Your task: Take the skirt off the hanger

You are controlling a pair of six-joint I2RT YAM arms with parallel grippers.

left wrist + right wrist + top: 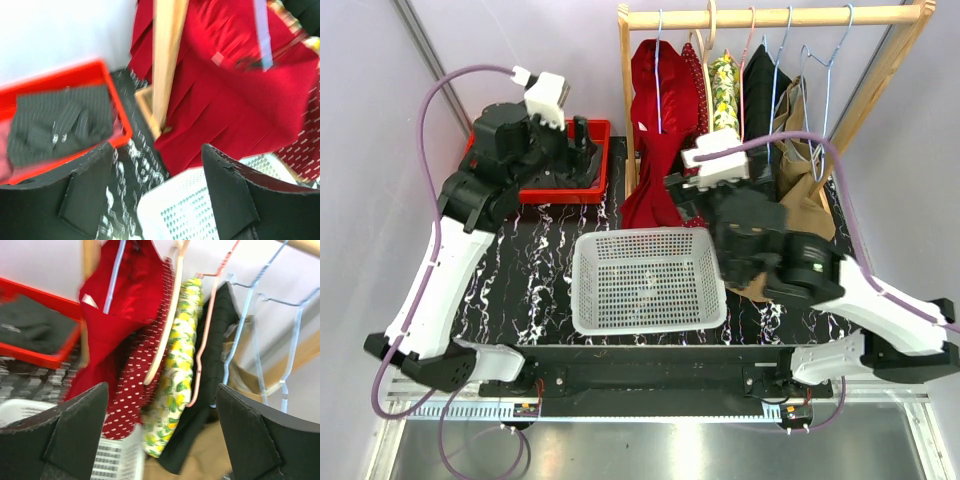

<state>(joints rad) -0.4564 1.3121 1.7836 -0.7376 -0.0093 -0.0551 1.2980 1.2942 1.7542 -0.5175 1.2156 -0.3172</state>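
Note:
A red pleated garment (655, 130) hangs on a blue wire hanger (658, 60) at the left end of the wooden rack (770, 17). It also shows in the left wrist view (225, 100) and the right wrist view (110, 330). My left gripper (582, 142) is open and empty over the red bin, left of the rack; its fingers (85, 195) frame the basket corner and the garment's hem. My right gripper (688, 198) is open and empty in front of the hanging clothes, just right of the red garment's lower part. In the right wrist view it (162, 432) faces the garments without touching them.
On the rack hang a red polka-dot piece (135, 385), a lemon-print piece (175, 370), a black piece (210, 350) and a tan piece (800, 150). A white mesh basket (647, 236) sits at table centre. The red bin (120, 115) holds dark pinstriped cloth (55, 125). The rack post (167, 60) stands beside the bin.

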